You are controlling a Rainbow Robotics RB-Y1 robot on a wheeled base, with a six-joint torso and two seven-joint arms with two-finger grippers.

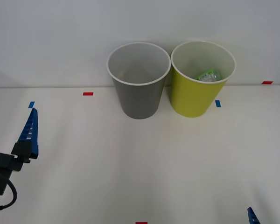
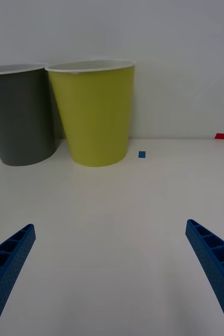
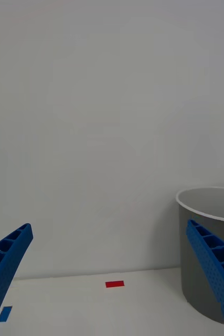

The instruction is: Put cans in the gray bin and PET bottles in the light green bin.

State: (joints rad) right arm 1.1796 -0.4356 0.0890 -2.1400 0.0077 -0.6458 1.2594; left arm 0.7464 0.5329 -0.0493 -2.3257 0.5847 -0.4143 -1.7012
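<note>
The gray bin (image 1: 139, 95) stands at the back middle of the white table, its pale inside bare as far as I see. Touching it on the right is the light green bin (image 1: 196, 98), with the green-labelled PET bottle (image 1: 209, 75) lying inside. Cans are out of view. My left gripper (image 3: 108, 226) hovers open at the table's left, well short of the gray bin (image 3: 211, 252); one finger (image 1: 31, 128) shows in the front view. My right gripper (image 2: 110, 226) is open and low over the table, facing the light green bin (image 2: 93, 115) from a distance.
Small tape marks lie on the table (image 1: 144, 168): red (image 1: 87, 94) left of the bins, blue (image 1: 218, 103) beside the green bin, red (image 1: 267, 82) at far right. A white wall rises right behind the bins.
</note>
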